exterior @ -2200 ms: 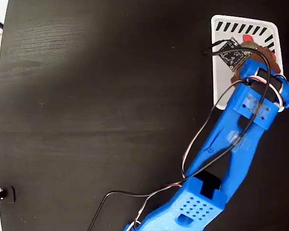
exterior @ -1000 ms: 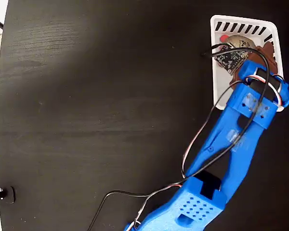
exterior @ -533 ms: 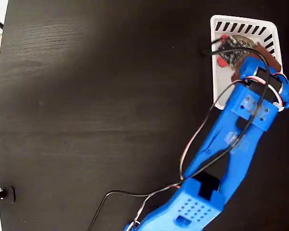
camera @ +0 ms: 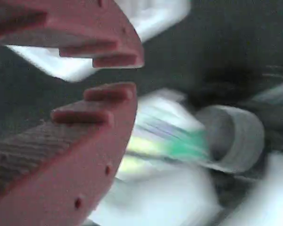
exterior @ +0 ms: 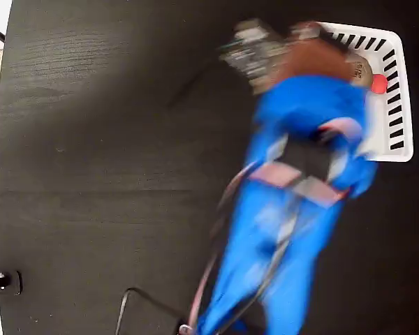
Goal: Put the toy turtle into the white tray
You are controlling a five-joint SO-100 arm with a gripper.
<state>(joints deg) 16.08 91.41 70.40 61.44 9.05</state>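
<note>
Red-brown jaws of your gripper point(camera: 114, 75) stand slightly parted and empty in the wrist view, blurred. Beyond them, the toy turtle point(exterior: 367, 75) lies inside the white tray point(exterior: 398, 105). Placement looks done; next, clear the blue arm point(exterior: 293, 209).

The fixed view looks straight down on the black surface point(exterior: 112, 174) from high above, taking in the blurred blue arm point(exterior: 286, 209). The wrist view sits right against the red pincer point(camera: 118, 75), blurred. Both share the white tray point(exterior: 398, 91).
</note>
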